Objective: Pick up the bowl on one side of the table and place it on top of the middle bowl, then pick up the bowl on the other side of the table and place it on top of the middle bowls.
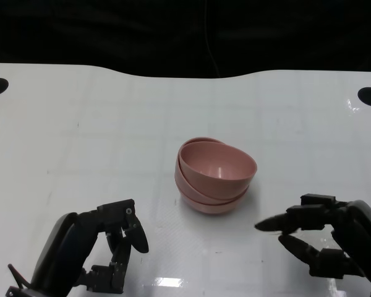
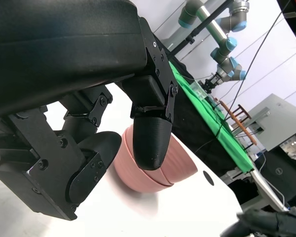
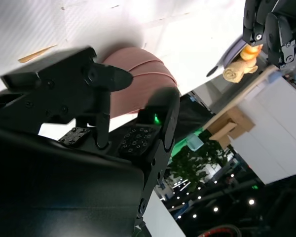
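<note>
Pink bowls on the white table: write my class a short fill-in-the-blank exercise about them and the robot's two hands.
1. The pink bowls sit in one ____ at the middle of the white table.
2. The top bowl sits ____ rather than level.
3. The left hand holds ____.
4. The right hand lies beside the bowls without ____ them.

Missing words: stack; tilted; nothing; touching

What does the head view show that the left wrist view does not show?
Only the head view shows inside the top bowl, tilted on the stack, the dark holes at the table's far corners, and both robot hands whole, left robot hand and right robot hand, empty. Only the left wrist view shows a green cloth and a grey arm beyond. Both show the pink stack on the white table.
</note>
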Controlling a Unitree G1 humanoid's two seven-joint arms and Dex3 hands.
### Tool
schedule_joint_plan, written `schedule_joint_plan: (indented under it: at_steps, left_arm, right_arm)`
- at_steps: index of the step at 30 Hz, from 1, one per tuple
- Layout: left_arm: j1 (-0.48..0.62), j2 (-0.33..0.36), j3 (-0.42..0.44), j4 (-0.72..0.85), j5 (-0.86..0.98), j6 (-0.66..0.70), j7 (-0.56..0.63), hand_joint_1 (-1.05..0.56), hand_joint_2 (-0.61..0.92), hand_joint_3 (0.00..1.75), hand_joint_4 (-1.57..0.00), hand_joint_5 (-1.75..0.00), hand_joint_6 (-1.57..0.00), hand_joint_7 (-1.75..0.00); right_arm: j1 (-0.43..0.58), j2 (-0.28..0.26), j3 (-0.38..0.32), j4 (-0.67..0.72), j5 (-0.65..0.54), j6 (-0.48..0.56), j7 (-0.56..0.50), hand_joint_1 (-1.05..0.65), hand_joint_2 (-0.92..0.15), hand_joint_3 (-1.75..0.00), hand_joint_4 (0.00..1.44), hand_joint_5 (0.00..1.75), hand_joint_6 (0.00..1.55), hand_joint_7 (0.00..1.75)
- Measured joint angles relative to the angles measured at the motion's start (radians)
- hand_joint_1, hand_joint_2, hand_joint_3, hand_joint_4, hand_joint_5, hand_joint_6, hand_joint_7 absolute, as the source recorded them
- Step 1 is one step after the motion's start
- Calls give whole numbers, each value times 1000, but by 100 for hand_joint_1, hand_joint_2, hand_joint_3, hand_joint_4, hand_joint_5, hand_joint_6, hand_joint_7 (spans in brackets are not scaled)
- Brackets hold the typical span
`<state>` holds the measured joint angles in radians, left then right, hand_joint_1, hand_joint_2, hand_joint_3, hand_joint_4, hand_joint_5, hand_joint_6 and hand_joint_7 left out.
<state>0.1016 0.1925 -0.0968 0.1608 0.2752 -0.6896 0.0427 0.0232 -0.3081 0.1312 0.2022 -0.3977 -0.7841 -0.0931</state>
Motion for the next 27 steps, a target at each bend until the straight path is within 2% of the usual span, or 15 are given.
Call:
schedule_joint_plan:
  at_steps: [6,7,8,9,10,19,27]
  left_arm:
    - [0,1,0,0,0,0,0,4,19,163,-92,-172,-89,-149]
    - [-1,1,0,5,-1,-3,0,6,20,163,-92,-172,-89,-147]
    - [-5,1,-1,18,-1,-7,0,7,19,163,-92,-171,-90,-146]
    - [-9,1,-2,32,-1,-10,0,7,19,163,-92,-171,-90,-145]
    - [-13,1,-3,46,-1,-13,0,7,20,163,-92,-171,-90,-145]
    - [-29,6,-3,62,-2,-20,0,5,18,164,-94,-167,-90,-146]
    - [-29,9,-3,66,-3,-21,0,5,18,166,-94,-169,-90,-145]
  right_arm:
    - [-13,2,-8,28,0,-32,-7,11,-32,-127,90,156,111,61]
    - [-20,3,-7,45,0,-49,-9,14,-21,-149,94,167,106,96]
    - [-34,3,-7,72,1,-69,-9,15,-18,-156,94,171,99,119]
    - [-50,3,-6,101,1,-87,-9,15,-17,-161,95,173,94,133]
    - [-64,3,-6,128,2,-103,-9,15,-16,-162,95,174,92,138]
    - [-96,18,-6,194,-3,-152,-17,16,-10,-166,96,174,89,144]
    - [-96,19,-6,194,-5,-153,-15,16,-13,-164,94,175,88,146]
